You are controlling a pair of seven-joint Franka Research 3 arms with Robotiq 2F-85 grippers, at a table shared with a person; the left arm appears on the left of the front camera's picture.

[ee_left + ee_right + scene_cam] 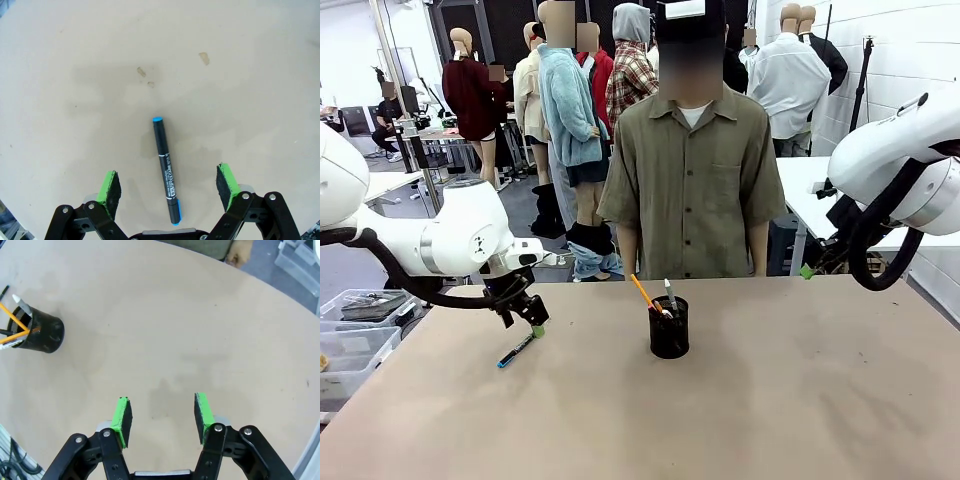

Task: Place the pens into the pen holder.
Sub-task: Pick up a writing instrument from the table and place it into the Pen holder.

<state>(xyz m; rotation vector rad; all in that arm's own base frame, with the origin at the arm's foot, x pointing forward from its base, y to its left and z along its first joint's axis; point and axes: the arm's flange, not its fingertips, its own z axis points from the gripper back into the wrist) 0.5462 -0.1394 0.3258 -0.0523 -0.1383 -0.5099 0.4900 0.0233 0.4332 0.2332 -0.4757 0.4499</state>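
Straight down onto the blue marker, flat on the surface right under the left claw, spread wide either side of it, with the long axis square to the closing line. Off to that claw's right, well apart, the black holder with pencil and silver pen already in; nothing between. Right claw also spread, gripping nothing, farther off.

Matt table, mesh pen holder, smooth plas. marker

- black mesh pen holder stands upright;
- orange pencil and silver pen lean inside it;
- dark marker, blue-tipped, lies flat well to its left
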